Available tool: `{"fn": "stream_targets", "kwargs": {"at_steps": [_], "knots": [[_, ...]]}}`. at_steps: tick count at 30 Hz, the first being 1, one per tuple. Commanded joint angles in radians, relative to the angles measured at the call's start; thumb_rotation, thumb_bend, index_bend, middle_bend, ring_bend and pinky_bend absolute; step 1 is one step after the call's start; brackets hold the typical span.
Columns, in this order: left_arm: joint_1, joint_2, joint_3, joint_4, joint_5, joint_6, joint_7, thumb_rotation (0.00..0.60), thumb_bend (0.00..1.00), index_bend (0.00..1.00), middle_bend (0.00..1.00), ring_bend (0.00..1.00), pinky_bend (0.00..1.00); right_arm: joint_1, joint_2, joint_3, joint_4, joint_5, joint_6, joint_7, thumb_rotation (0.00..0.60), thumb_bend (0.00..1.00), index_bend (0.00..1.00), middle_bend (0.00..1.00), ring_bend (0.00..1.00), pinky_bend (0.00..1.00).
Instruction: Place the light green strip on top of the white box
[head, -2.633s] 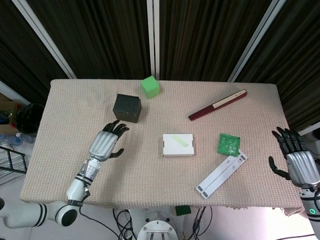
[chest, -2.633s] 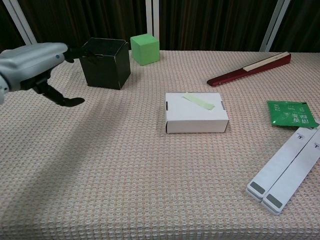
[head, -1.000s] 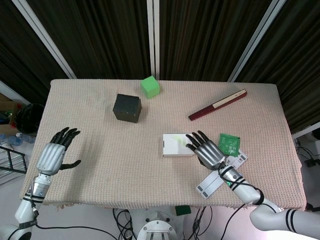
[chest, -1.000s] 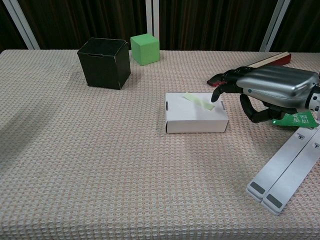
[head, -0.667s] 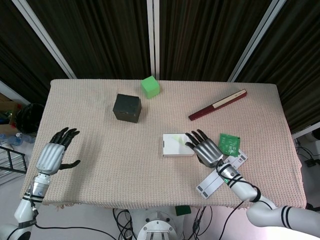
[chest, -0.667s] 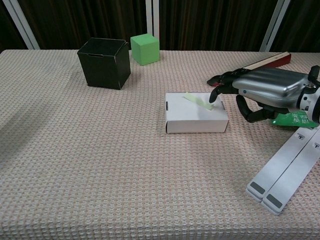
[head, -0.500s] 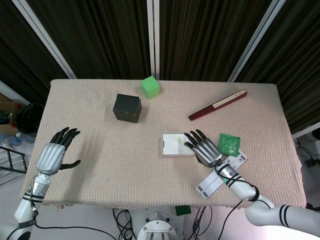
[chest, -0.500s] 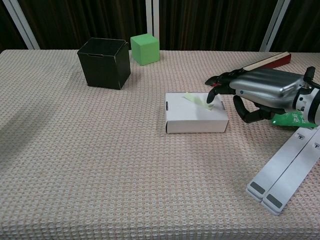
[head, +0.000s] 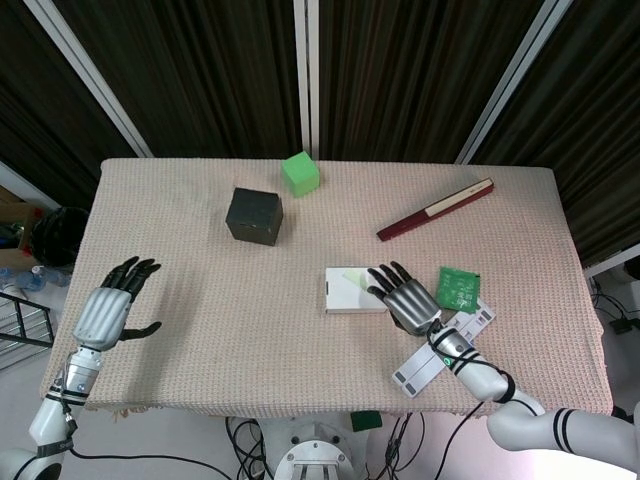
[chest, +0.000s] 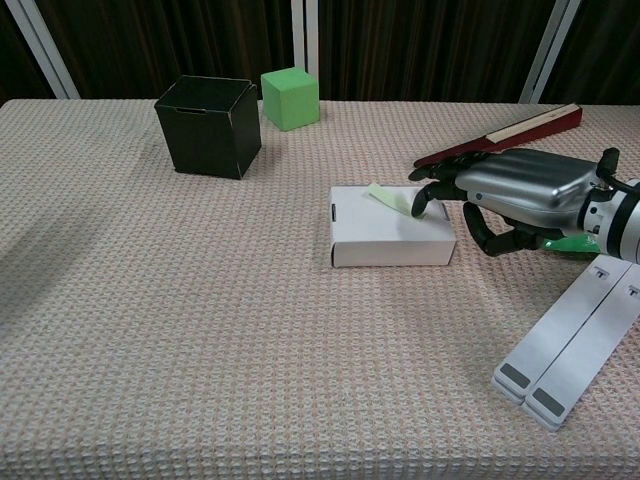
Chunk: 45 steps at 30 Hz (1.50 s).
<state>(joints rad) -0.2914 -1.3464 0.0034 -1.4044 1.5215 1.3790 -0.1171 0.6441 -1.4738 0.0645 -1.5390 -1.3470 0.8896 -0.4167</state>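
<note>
Strip (chest: 391, 199) on white box (chest: 385, 238) runs back-left to front-right — right robot hand (chest: 505, 199) touching it.

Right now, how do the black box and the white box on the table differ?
The black box is tall and cube-like, while the white box is low and flat. The black box stands far back on the table's left part; the white box lies near the middle. Nothing rests on the black box, but the light green strip lies on the white box, with the right hand at it. Both look like closed cardboard boxes.
</note>
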Motion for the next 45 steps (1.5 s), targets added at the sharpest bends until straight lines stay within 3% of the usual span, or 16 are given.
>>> {"fn": "stream_targets", "kwargs": {"at_steps": [1,9,45], "knots": [[0.001,-0.001,-0.003,0.002,-0.001,-0.002,-0.003,0.589,0.10,0.12,0.10,0.03,0.14,-0.001,0.000,-0.001,-0.003,-0.008,0.012,0.011,0.600,1.00,0.24,0.00,0.00,0.00],[0.001,-0.003,-0.009,0.000,0.006,-0.007,-0.001,0.592,0.10,0.12,0.10,0.03,0.14,-0.016,0.015,-0.013,-0.017,-0.053,0.061,0.059,0.600,1.00,0.24,0.00,0.00,0.00],[0.007,-0.002,-0.018,0.004,0.011,-0.028,-0.002,0.589,0.10,0.12,0.10,0.03,0.14,-0.013,0.000,-0.028,0.024,-0.028,0.051,0.075,0.600,1.00,0.25,0.00,0.00,0.00]]}}
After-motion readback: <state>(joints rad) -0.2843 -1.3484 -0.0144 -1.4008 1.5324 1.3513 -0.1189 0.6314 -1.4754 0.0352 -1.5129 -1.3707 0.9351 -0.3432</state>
